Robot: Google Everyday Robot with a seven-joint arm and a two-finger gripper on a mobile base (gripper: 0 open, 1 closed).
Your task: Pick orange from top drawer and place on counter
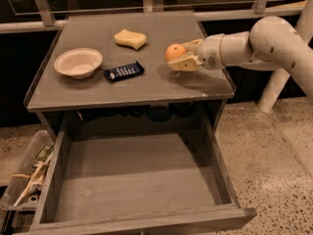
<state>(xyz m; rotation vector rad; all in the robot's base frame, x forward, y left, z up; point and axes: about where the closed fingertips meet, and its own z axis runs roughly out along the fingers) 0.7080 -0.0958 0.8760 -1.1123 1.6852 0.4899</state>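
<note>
The orange (173, 51) is held between the pale fingers (185, 64) of my gripper (181, 54), over the right part of the counter (146, 87). The gripper is shut on it and comes in from the right on a white arm (254, 45). I cannot tell whether the orange touches the countertop. The top drawer (132, 180) stands pulled out below the counter, its flat grey bottom bare.
On the counter lie a pale yellow sponge (130, 38), a white bowl (78, 62) and a dark flat packet (123, 71). A clear plastic bin of clutter (24, 180) stands on the floor left of the drawer. A rail (29, 26) runs behind the counter.
</note>
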